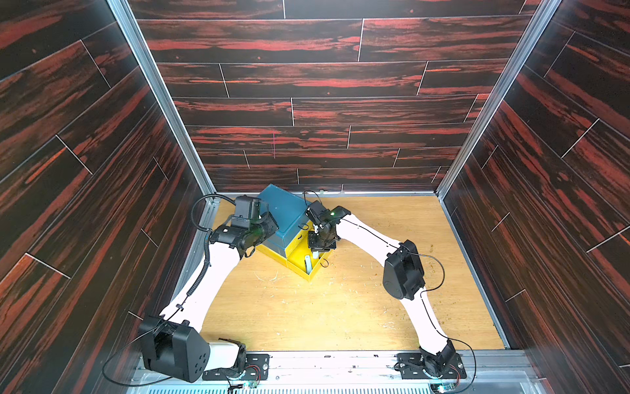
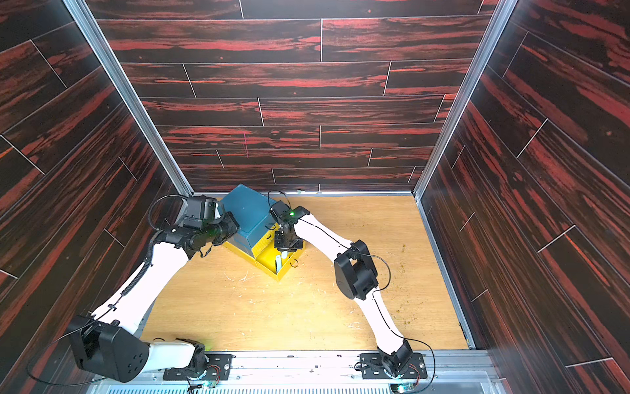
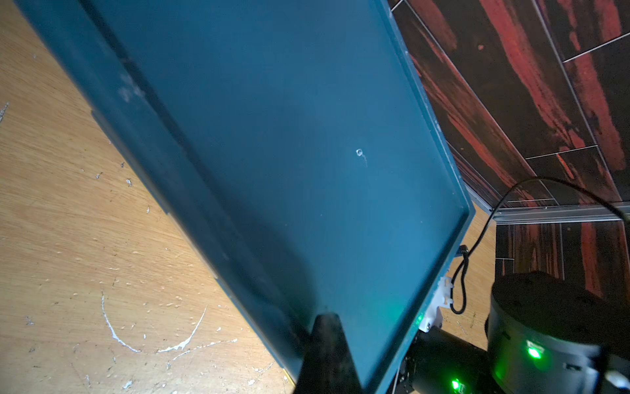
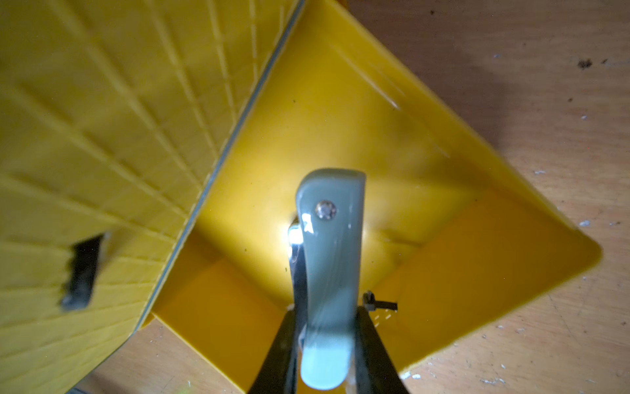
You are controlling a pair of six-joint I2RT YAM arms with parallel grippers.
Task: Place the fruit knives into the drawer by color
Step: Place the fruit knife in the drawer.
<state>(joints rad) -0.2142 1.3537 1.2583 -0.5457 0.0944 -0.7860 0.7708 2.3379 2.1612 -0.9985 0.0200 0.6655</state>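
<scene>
A grey-green knife (image 4: 329, 256) is clamped in the right hand (image 4: 327, 341) above the yellow drawer (image 4: 477, 256), at 5 o'clock from the teal top (image 3: 306, 136), where the closed left hand (image 3: 325, 327) is laid. Let go crooked, it could be bounced out.

Walled cell overlooked from high in both top views, angled down onto scuffed wooden tabletop (image 1: 306, 314), teal-topped yellow plastic drawer chest (image 2: 249, 211) shared, seen very close from each wrist, teal top (image 3: 306, 136) from left, open yellow drawer (image 4: 341, 102) from right
</scene>
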